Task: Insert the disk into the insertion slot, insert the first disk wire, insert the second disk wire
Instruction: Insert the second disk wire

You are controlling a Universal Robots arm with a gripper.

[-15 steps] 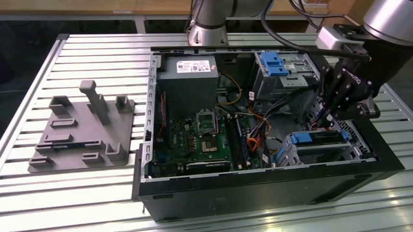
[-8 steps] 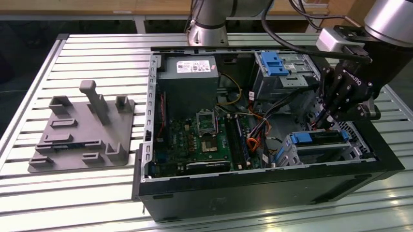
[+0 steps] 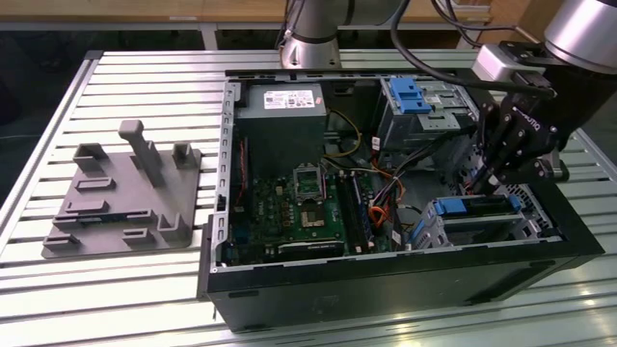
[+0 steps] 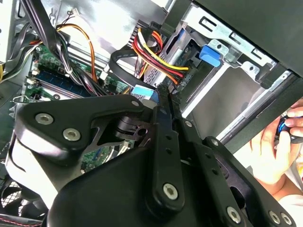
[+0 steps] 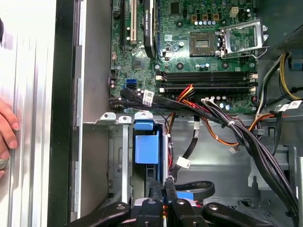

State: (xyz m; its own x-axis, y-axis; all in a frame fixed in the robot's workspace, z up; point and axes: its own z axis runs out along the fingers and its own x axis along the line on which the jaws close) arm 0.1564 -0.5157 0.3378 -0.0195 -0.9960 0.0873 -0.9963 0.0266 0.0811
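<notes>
The disk (image 3: 470,207), with its blue carrier rail, lies in the insertion slot (image 3: 482,230), the low silver cage at the case's corner on the exterior view's right. In the first wrist view the blue carrier (image 5: 147,147) sits inside the cage (image 5: 118,161). My gripper (image 3: 493,181) hangs just over the disk's wire end, fingers (image 4: 161,118) pressed shut. A black wire with a blue-marked connector (image 4: 144,92) lies right beside the tips, and I cannot see whether anything is pinched. Red, yellow and orange wires (image 4: 156,52) run to the cage.
A taller grey bay with a blue latch (image 3: 410,94), the power supply (image 3: 282,108) and the motherboard (image 3: 299,210) fill the open case. Cable bundles (image 5: 246,137) cross beside the cage. A grey fixture (image 3: 121,195) sits on the slatted table. A person's hand (image 4: 274,156) rests outside the case wall.
</notes>
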